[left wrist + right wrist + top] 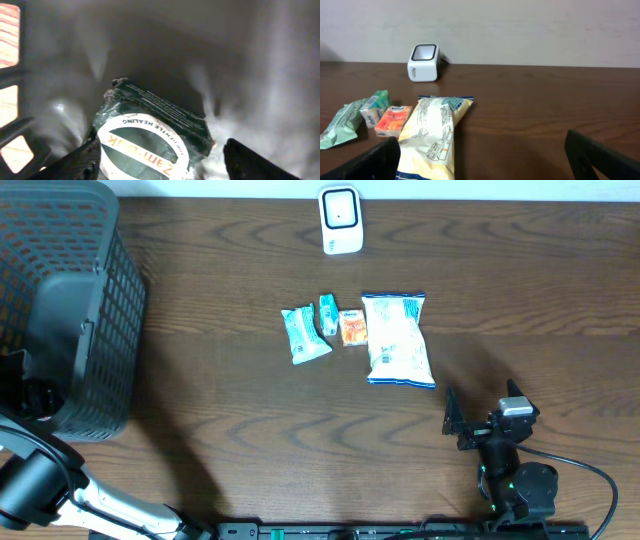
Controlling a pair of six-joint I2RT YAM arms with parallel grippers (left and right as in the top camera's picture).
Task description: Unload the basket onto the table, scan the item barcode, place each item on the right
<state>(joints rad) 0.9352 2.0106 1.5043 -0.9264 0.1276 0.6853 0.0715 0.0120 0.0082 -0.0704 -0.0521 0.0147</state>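
Left claw (161, 145) is hanging inside the basket (75, 300), which is standing on the far left corner of the desk (250, 450). Its jaws are standing spread, one finger on each side of a dark green packet (150, 130) lying on the basket floor. The left finger (75, 162) is sitting right against the packet's edge, though contact cannot be confirmed. The right finger is standing clear of the packet. The packet is showing a white oval label with orange lettering, and no barcode is showing on the face in view. From overhead, the left claw is showing as a dark shape inside the basket, and the packet is hidden beneath the claw and arm.

Right claw (480, 415) is hovering near the front right of the desk, jaws spread wide and holding nothing.

A white scanner (340, 220) is standing at the middle of the far edge. Between the scanner and the front edge, four items are lying in a row across the desk's middle: a teal packet (303, 335), a smaller teal packet (328, 313), an orange packet (352, 327), and a white and blue bag (398, 340), the last being nearest the right claw.
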